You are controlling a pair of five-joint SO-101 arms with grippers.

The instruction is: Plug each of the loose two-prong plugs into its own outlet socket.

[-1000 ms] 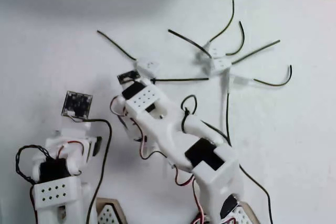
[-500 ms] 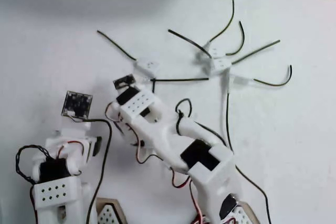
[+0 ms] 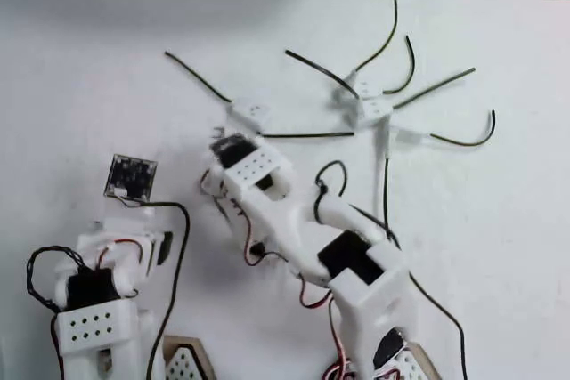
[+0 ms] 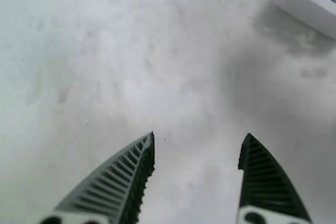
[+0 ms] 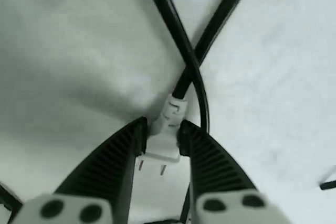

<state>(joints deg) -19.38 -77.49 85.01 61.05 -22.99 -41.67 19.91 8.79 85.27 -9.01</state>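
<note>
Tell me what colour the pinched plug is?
The plug is white, with a black cord; the right wrist view shows it best.

White two-prong plug (image 5: 163, 142), black cord (image 5: 179, 88), pinched between right gripper (image 5: 161, 128) fingers, prongs toward wrist. White socket block (image 3: 252, 115) near plug; three similar blocks (image 3: 372, 110) farther off.

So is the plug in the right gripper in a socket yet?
Out. The right gripper is shut on the plug, and both prongs stick out bare.
</note>
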